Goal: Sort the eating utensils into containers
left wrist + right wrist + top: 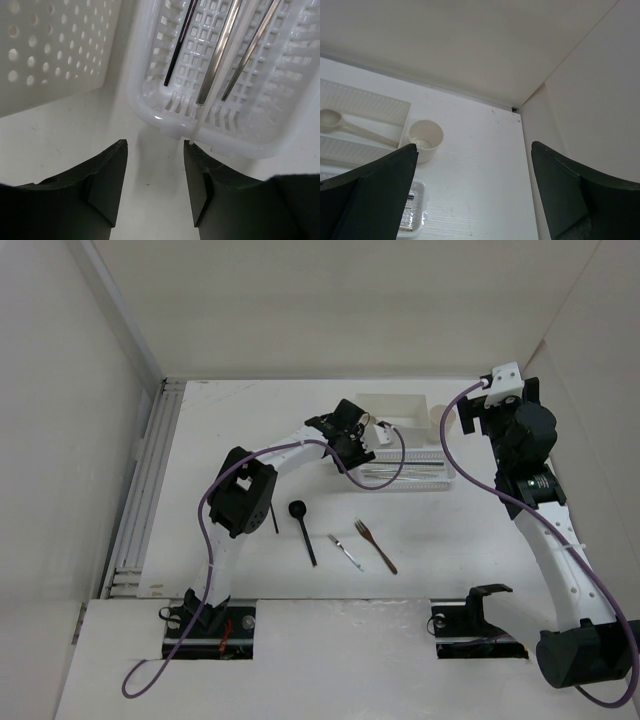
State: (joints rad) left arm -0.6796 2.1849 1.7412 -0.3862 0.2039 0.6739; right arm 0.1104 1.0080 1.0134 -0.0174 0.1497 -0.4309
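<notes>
My left gripper [357, 453] [155, 150] is open and empty, hovering just off the near end of the low mesh basket tray [438, 481] [150, 102]. Several slim chopsticks [220, 50] lie lengthwise in the tray. The beige spoon [331, 119] lies in the perforated rectangular box [400, 400] [367, 102]. The cream round cup [440, 418] [425, 140] stands right of the box. The black spoon [300, 515], silver fork [346, 552] and brown fork [375, 546] lie on the table in front. My right gripper [463, 418] [472, 150] is wide open and empty, raised near the cup.
White walls close in the table at the back, left and right. A thin dark stick [274, 522] lies by the left arm's elbow. The box's perforated wall [50, 50] stands beyond and to the right of the left gripper. The tray's corner [412, 212] shows below the cup.
</notes>
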